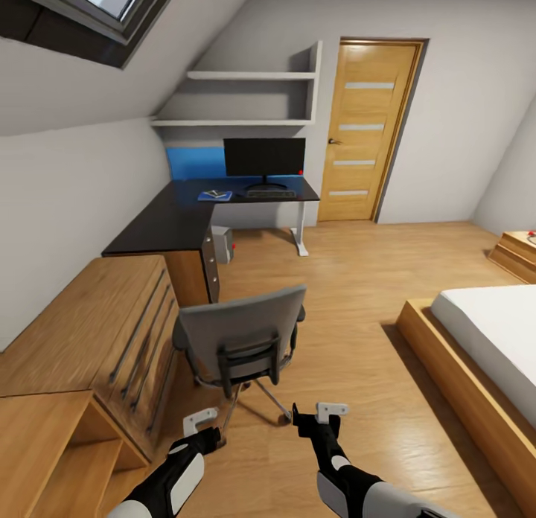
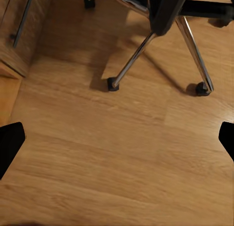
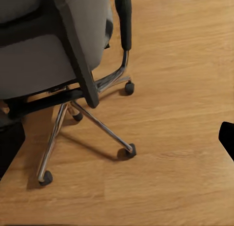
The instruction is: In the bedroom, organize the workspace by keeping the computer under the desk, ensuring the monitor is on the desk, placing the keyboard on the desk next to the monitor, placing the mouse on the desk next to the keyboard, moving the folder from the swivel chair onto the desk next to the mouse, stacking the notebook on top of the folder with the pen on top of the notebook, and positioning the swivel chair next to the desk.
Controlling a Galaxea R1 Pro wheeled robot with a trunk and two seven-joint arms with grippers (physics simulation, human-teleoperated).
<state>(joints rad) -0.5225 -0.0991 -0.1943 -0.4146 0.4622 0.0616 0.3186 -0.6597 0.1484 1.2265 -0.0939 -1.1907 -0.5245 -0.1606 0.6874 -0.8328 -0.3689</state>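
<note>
Bedroom with sloped ceiling, wood floor [image 1: 350, 295], door at the far wall, bed at right, light wooden cabinets [image 1: 82, 339] along the left. Desk [image 1: 179, 213] sits in the far corner; monitor [image 1: 264, 158] stands on it with the keyboard [image 1: 271, 193] just in front, and the folder [image 1: 214, 196] lies beside the keyboard with small items on top, too small to name. Mouse can't be made out at this range. Computer [image 1: 222, 244] is under the desk. Chair [image 1: 242, 339] stands mid-room with its back to the robot, well apart from the desk, near the cabinets. Left gripper [image 1: 202, 423] and right gripper [image 1: 327, 414] hover low behind the chair, both with fingers apart and holding nothing; wrist views show only dark fingertips at the frame edges above bare floor, with the chair's chrome base [image 2: 161, 46] and castors ahead. Judged remaining step: get the chair next to the desk. Risks: a push on the backrest could spin the seat instead of rolling it; castors could veer it into the cabinets or desk drawers; an off-centre push could tip it; driving too hard could knock the desk and shift the stacked items.
</note>
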